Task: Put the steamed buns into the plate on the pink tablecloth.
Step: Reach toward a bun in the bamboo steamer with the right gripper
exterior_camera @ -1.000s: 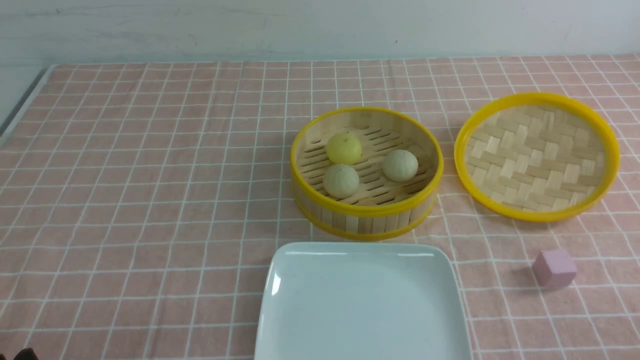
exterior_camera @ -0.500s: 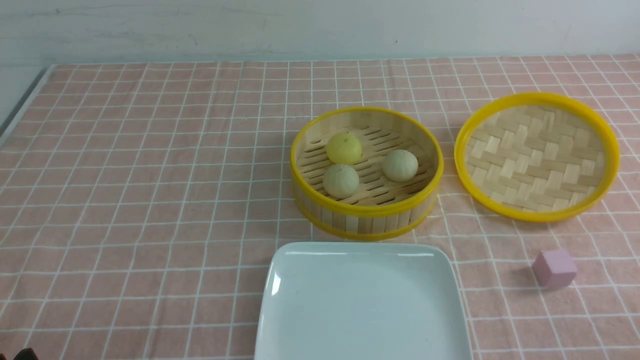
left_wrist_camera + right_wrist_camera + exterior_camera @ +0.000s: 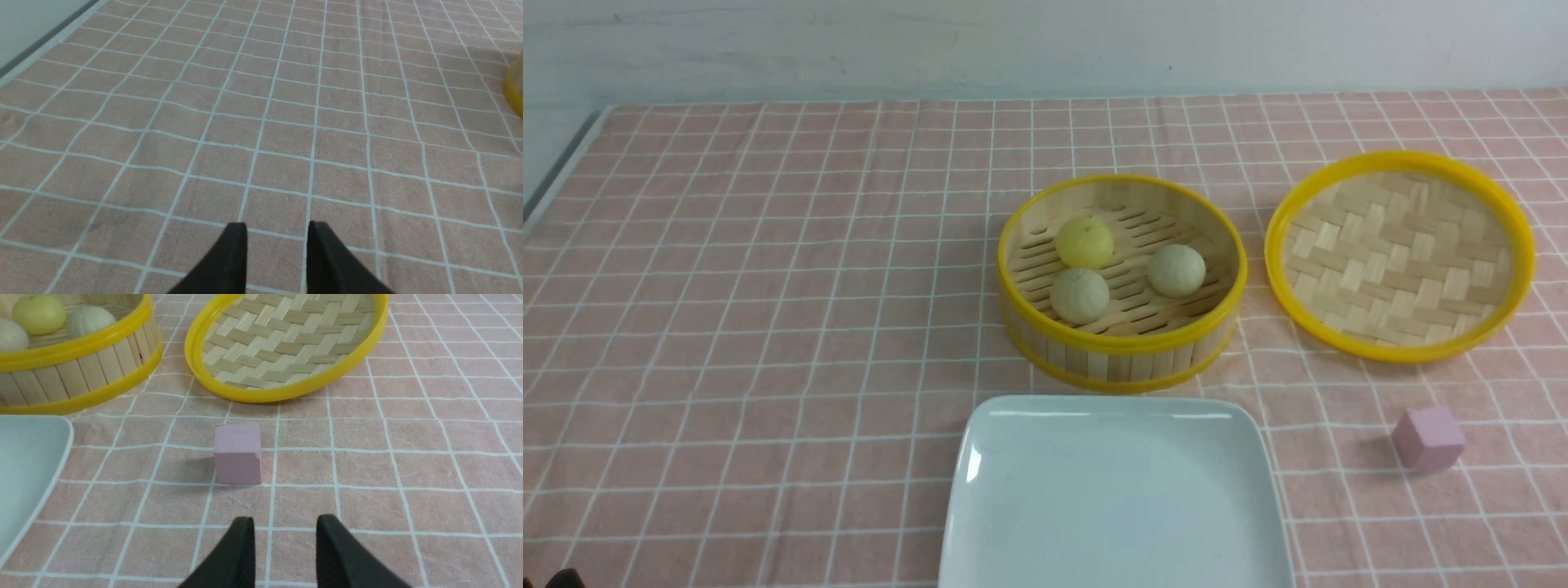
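Note:
Three steamed buns lie in a bamboo steamer basket (image 3: 1123, 347): a yellow one (image 3: 1085, 242) and two beige ones (image 3: 1080, 296) (image 3: 1176, 270). The white square plate (image 3: 1115, 490) sits empty on the pink tablecloth (image 3: 768, 286), just in front of the basket. My left gripper (image 3: 278, 228) hovers over bare cloth far left of the basket, fingers a little apart and empty. My right gripper (image 3: 285, 522) hovers over cloth just short of the pink cube (image 3: 238, 453), fingers a little apart and empty. The right wrist view also shows the buns (image 3: 39, 313) and the plate's corner (image 3: 28, 457).
The woven bamboo lid (image 3: 1399, 255) lies upside down to the right of the basket. The pink cube (image 3: 1427, 438) sits in front of the lid, to the right of the plate. The table's left edge (image 3: 556, 175) runs along a grey strip.

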